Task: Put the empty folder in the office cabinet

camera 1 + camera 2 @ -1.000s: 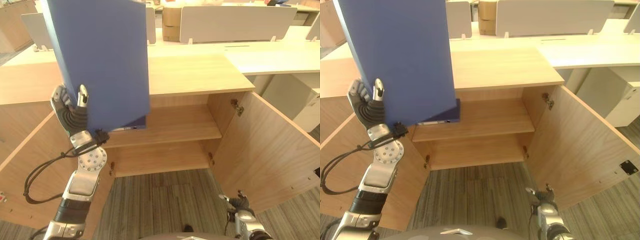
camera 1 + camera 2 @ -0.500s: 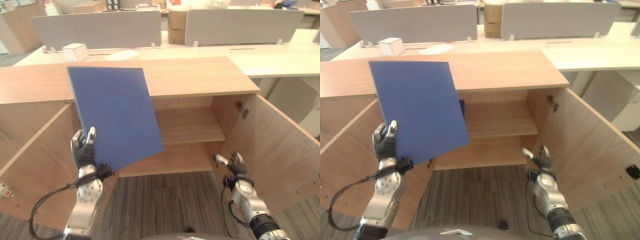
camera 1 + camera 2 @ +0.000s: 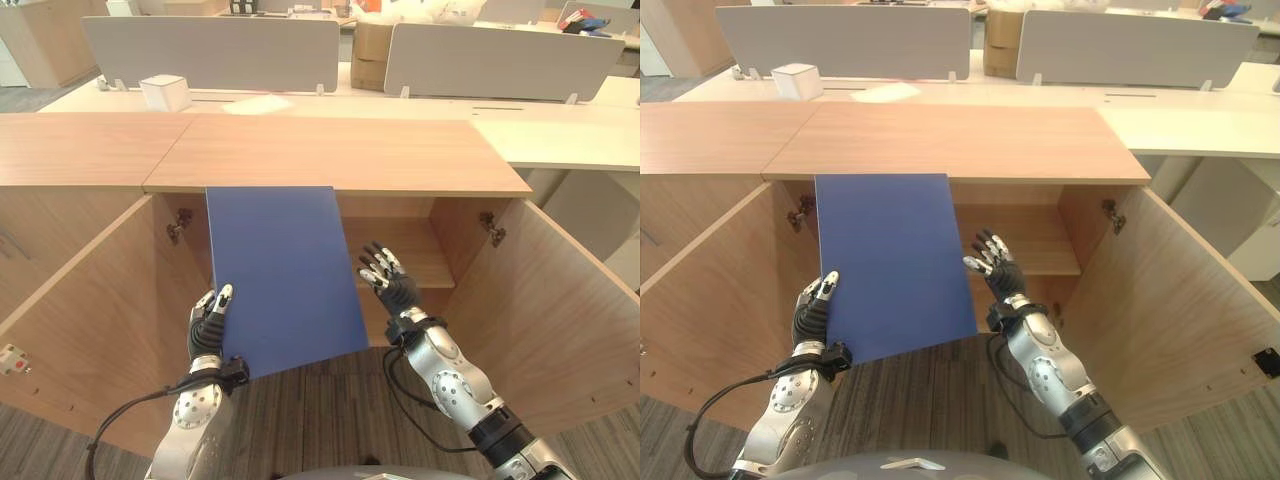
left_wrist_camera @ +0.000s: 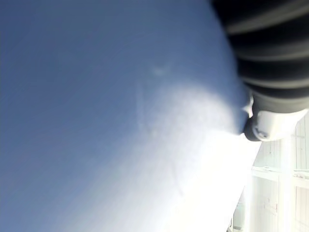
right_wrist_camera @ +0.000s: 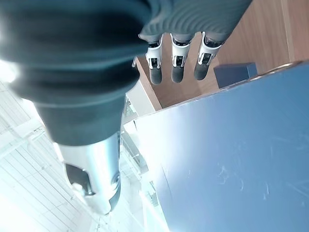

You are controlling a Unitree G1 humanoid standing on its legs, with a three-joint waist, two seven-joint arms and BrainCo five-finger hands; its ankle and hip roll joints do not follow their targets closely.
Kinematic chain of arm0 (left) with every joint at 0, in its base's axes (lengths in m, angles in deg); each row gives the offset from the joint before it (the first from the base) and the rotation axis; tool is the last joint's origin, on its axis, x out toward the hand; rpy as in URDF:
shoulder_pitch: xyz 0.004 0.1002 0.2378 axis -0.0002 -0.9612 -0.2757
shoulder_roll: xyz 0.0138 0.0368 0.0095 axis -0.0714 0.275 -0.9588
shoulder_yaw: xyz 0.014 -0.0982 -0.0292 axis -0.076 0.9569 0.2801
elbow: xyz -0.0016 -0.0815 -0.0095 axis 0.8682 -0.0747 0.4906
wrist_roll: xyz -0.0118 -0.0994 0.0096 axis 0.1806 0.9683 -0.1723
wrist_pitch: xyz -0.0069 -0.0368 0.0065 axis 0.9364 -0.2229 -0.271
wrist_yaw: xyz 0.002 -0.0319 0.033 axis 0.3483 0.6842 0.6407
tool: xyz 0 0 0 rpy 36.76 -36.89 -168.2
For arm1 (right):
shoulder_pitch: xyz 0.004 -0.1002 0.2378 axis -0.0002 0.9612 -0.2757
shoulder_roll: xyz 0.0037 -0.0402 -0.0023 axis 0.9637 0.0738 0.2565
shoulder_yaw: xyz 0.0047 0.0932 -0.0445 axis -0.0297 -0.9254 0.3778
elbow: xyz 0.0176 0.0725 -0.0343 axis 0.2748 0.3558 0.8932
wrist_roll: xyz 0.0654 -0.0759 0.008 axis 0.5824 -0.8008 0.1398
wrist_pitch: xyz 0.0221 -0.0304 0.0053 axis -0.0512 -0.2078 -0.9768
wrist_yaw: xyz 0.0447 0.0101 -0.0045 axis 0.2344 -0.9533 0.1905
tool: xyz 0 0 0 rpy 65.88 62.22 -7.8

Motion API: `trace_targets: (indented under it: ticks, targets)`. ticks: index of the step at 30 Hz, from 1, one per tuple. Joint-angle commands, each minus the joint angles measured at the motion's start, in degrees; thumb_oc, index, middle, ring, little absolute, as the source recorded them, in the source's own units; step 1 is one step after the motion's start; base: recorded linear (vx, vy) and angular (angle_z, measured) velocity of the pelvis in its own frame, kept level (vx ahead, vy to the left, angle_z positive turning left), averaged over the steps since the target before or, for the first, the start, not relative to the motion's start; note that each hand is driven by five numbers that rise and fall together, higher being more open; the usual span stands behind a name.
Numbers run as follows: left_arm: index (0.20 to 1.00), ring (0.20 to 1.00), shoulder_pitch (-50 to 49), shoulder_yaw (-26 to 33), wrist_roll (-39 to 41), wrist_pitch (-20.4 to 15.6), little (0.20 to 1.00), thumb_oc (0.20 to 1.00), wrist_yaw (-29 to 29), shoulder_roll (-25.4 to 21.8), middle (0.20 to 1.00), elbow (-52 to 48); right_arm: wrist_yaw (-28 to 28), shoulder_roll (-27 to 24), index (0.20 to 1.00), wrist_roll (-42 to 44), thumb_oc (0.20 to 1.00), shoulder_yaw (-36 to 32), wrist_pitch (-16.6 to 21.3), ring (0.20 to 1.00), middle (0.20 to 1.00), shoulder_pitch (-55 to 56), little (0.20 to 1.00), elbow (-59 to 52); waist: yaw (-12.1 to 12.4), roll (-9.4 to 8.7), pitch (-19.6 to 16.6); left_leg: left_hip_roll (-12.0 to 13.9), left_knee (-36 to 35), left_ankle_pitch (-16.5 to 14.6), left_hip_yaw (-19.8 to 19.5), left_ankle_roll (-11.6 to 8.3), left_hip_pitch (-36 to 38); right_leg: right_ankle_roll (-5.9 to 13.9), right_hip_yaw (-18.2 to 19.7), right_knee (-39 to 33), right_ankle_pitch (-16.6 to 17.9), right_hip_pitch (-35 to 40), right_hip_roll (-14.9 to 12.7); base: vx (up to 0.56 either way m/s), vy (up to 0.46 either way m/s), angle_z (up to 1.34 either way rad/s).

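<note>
One blue folder (image 3: 283,275), upright before the open office cabinet (image 3: 340,150), pinched at its lower left edge by the left hand (image 3: 207,327), thumb across the front cover. Probably light, stiff and smooth-faced, so liable to swing or slip from a one-edge hold; best steadied along the opposite edge. Just beside that edge, apparently not touching, the right hand (image 3: 992,261), fingers spread and straight, empty. Behind, a wooden shelf (image 3: 410,262) with another blue object on it.

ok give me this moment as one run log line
left hand: grips blue folder at lower left edge | right hand: open beside folder's right edge, apart | folder: upright before open cabinet | placed: not yet
</note>
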Motion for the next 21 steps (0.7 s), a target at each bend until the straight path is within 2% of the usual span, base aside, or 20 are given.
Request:
trace_targets:
  ticks: [1, 13, 21]
  targets:
    - [0.200, 0.200, 1.9, 1.2, 2.3, -3.9, 0.200, 0.200, -0.9, -2.4, 0.200, -6.1, 2.2, 0.9, 1.000, 1.7, 1.000, 0.3, 2.2, 1.000, 1.000, -4.2, 1.000, -2.5, 0.5, -1.67, 0.5, -0.1, 0.2, -3.9, 3.6, -0.24, -2.1, 5.16, -1.5, -0.2, -6.4, 2.5, -4.6, 0.00, 0.000, 0.00]
    - [0.200, 0.200, 1.0, 0.9, 5.6, -3.4, 0.200, 0.200, -3.0, -3.0, 0.200, -7.8, 3.7, 1.2, 1.000, 1.1, 1.000, 4.1, 0.0, 1.000, 1.000, -4.7, 1.000, -2.9, 2.9, -2.69, 0.7, -0.4, 0.2, -3.5, 2.8, -0.04, -3.0, 5.35, -2.5, -0.2, -6.0, 2.1, -4.9, -0.01, 0.004, 0.01]
    - [0.200, 0.200, 1.0, 1.5, 5.1, -2.7, 0.200, 0.200, -2.4, -4.0, 0.200, -8.6, 0.3, 1.7, 1.000, -1.1, 1.000, 2.5, -2.0, 1.000, 1.000, -2.7, 1.000, 0.7, 3.4, -3.11, 0.9, -0.7, 0.2, -3.4, 2.5, 0.19, -3.3, 5.57, -2.9, -0.2, -5.5, 1.8, -5.2, -0.01, 0.002, 0.01]
